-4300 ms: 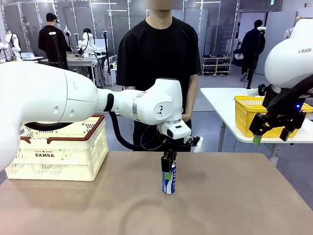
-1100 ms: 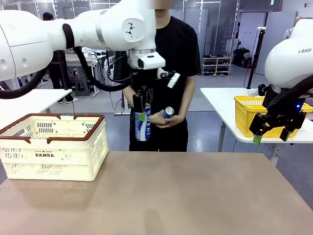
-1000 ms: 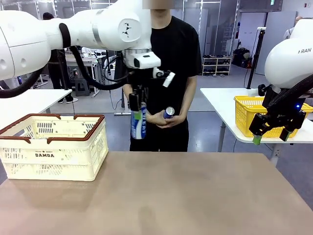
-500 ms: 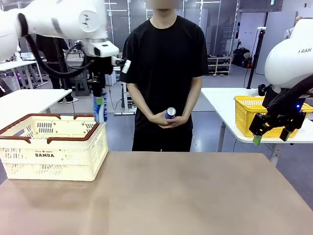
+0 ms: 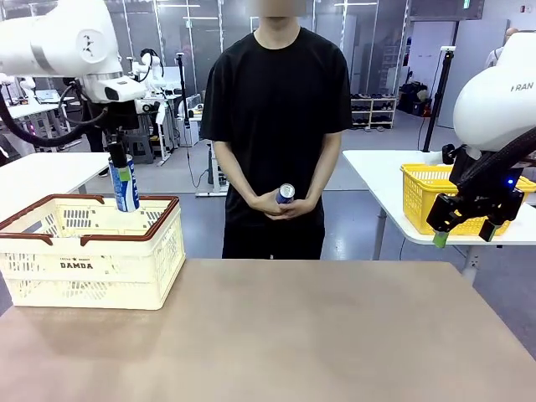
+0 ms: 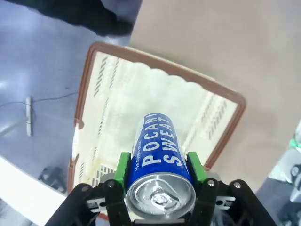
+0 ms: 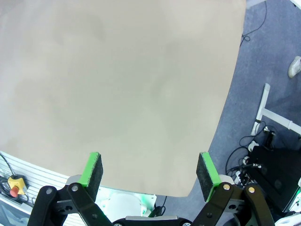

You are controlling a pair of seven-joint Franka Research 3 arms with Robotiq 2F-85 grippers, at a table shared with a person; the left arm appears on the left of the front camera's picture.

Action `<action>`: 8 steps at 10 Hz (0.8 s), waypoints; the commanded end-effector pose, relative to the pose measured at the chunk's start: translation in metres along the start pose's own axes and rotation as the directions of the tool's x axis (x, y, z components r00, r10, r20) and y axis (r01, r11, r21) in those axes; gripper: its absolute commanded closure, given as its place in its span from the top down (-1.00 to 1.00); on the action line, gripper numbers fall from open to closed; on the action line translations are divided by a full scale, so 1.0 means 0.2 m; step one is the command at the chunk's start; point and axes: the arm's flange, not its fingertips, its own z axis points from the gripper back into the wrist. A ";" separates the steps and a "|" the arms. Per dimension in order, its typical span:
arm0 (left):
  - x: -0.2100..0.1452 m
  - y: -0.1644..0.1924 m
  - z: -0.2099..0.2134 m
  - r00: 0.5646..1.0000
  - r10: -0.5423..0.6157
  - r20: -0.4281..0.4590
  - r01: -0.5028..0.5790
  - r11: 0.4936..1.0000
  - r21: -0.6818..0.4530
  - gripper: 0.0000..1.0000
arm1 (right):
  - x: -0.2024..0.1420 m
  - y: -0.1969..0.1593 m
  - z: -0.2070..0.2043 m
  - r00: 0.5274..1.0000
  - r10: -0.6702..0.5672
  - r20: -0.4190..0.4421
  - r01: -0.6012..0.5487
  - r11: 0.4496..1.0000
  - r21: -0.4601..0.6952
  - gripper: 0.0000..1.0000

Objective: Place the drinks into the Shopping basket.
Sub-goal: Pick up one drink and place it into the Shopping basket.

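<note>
A blue-and-white can marked "SWEAT" [image 5: 125, 183] [image 6: 157, 160] hangs upright over the cream Shopping basket [image 5: 92, 255] [image 6: 84, 108], at its far side. My left gripper [image 5: 121, 172] [image 6: 159, 170] is shut on the can from above, green pads on both sides. The basket's inside looks empty in the left wrist view. The person across the table holds another can [image 5: 286, 193] in both hands at waist height. My right gripper [image 5: 463, 238] [image 7: 149, 172] hangs open at the right, above the table's right edge, with nothing between its fingers.
The brown table [image 5: 285, 335] [image 7: 117, 75] stretches bare in front of the person. A yellow mesh basket [image 5: 427, 197] stands on a white side table at the right, behind my right gripper.
My left arm has carried the blue-and-white can leftward from in front of the person to above the Shopping basket. The right arm has stayed still.
</note>
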 end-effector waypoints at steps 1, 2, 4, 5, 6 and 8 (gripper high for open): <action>-0.06 -0.04 -0.06 0.999 0.010 0.045 -0.011 1.000 0.023 0.16 | 0.00 -0.01 0.01 1.000 0.000 -0.004 0.000 1.000 -0.002 1.00; -0.08 -0.02 -0.08 0.999 0.012 0.046 -0.014 0.999 0.033 0.16 | 0.00 -0.01 0.01 1.000 0.000 -0.004 0.000 1.000 -0.002 1.00; -0.09 -0.01 -0.07 0.996 -0.012 0.083 0.009 0.999 0.044 0.16 | 0.00 -0.01 0.01 1.000 0.000 -0.004 0.000 1.000 -0.002 1.00; -0.05 0.06 -0.11 1.000 0.023 0.017 -0.023 1.000 0.020 0.16 | 0.00 -0.01 0.01 1.000 0.000 -0.004 0.000 1.000 -0.002 1.00; -0.05 0.06 -0.11 1.000 0.023 0.017 -0.023 1.000 0.020 0.16 | 0.00 -0.01 0.01 1.000 0.000 -0.004 0.000 1.000 -0.002 1.00; -0.05 0.06 -0.11 1.000 0.023 0.017 -0.023 1.000 0.020 0.16 | 0.00 -0.01 0.01 1.000 0.000 -0.004 0.000 1.000 -0.002 1.00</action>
